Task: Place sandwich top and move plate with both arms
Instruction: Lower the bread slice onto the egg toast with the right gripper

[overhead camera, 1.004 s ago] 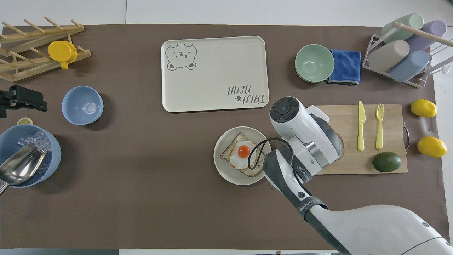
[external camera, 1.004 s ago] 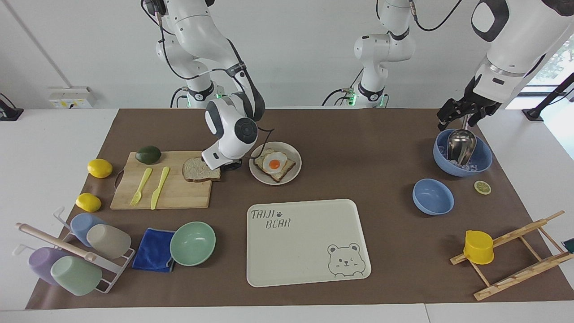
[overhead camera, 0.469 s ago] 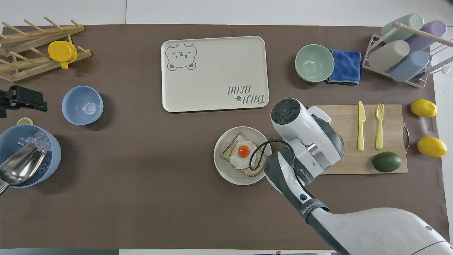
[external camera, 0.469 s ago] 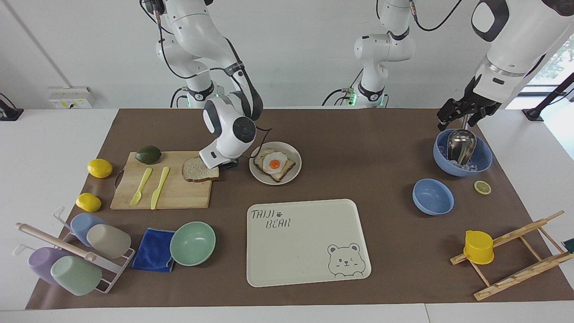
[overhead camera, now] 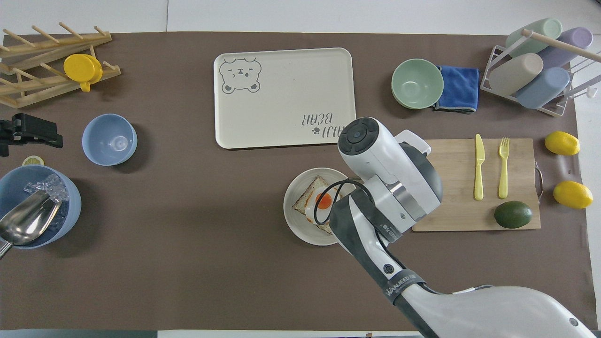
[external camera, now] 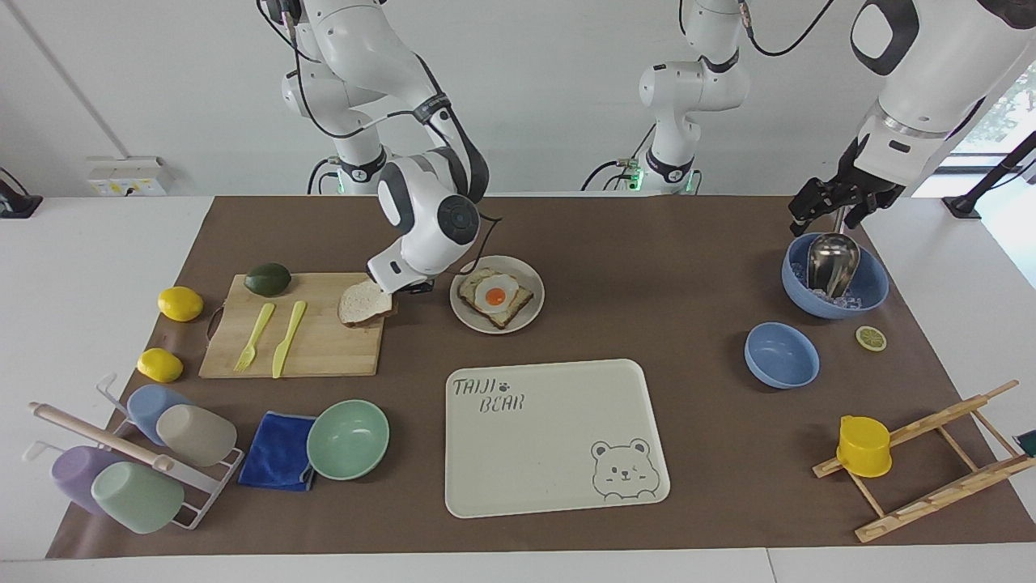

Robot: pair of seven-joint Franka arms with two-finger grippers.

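Centre-left of the facing view: right gripper [external camera: 402,285] clamped on the sandwich top [external camera: 363,302], one edge tilted up off the cutting board [external camera: 324,348]. Placement on the egg toast [external camera: 494,297] and plate [external camera: 518,321] move remain. Left gripper [external camera: 835,204] waits spread over the ice bowl [external camera: 870,295]. Overhead, the arm hides the slice.

The right arm [external camera: 421,219] was glossy white, built of rounded bulky segments with dark grey joint bands and a round grey cap with a black centre at mid-frame. A thin black cable looped beside its wrist. In the overhead view a black strap carried white lettering. The left arm [external camera: 914,81], upper right of the frame, was white with a black claw [external camera: 834,202].
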